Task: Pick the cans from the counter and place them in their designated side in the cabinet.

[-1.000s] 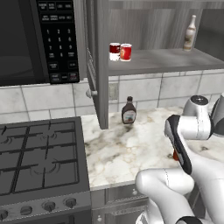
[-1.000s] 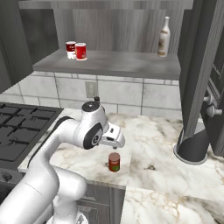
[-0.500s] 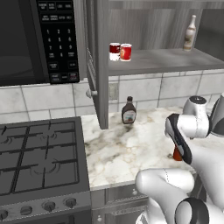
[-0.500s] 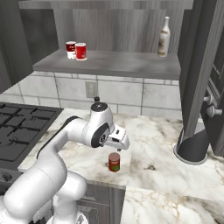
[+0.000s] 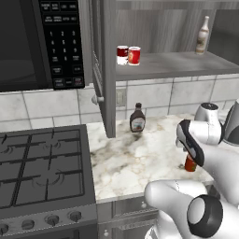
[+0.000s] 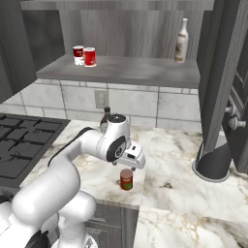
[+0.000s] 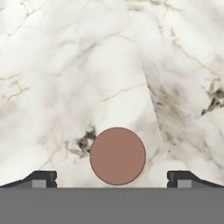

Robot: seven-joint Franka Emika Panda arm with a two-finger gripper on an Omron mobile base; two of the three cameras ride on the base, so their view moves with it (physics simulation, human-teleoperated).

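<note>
A darker red can [image 6: 126, 179] stands upright on the marble counter [image 6: 169, 164] near its front edge. My gripper [image 6: 131, 164] hangs right above it, pointing down. In the hand view the can's round top [image 7: 117, 155] lies between my two fingertips [image 7: 41, 178], which stand wide apart; the gripper [image 7: 111, 179] is open and holds nothing. From the left, my hand hides only the top of this can [image 5: 189, 164]. A bright red can [image 5: 134, 55] sits on the left end of the cabinet shelf [image 5: 172, 65], next to a half-white can [image 5: 122, 54].
A brown sauce bottle [image 5: 137, 118] stands by the back wall. A pale bottle [image 5: 202, 35] is at the shelf's right end. The open cabinet door [image 5: 105, 70] hangs beside the microwave [image 5: 37, 42]. The black stovetop [image 5: 42, 168] lies left; a dark round base [image 6: 213, 164] stands right.
My hand has shifted a little to the right and slightly down, and now sits over the can on the counter. The jaws stayed wide. No can has moved.
</note>
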